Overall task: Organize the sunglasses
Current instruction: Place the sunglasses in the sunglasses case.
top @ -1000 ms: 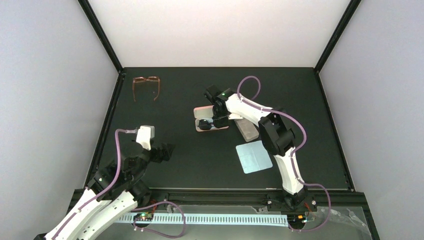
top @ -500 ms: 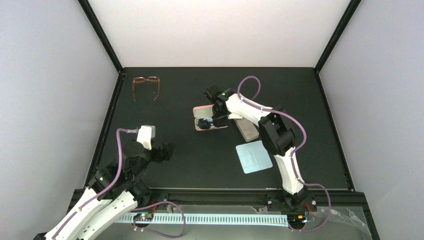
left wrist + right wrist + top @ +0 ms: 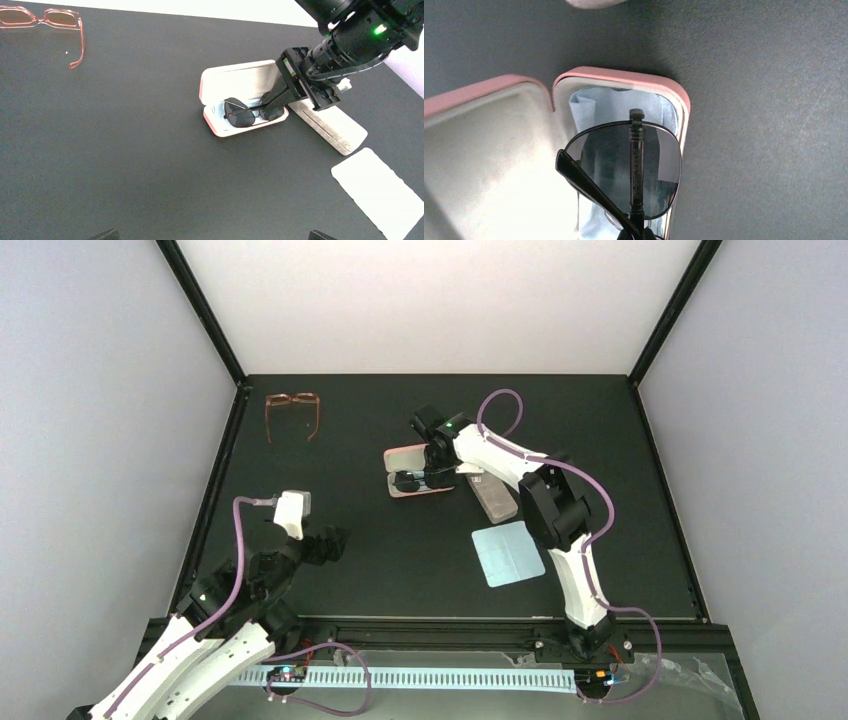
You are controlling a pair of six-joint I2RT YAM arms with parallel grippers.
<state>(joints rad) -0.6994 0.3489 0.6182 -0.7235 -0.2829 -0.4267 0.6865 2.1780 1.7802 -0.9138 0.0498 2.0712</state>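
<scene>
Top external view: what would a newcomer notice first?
The right gripper, shut on the sunglasses, holds them over the blue cloth in the open pink case at mid-table. A pink-framed pair lies alone at the far left corner.

right gripper (image 3: 267, 101) edged slightly back, sunglasses (image 3: 239, 113) and pink case (image 3: 235, 80) shifted along with it

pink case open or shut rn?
Open: the pink case has its lid folded back, cream lining exposed, sunglasses showing in its tray half.
</scene>
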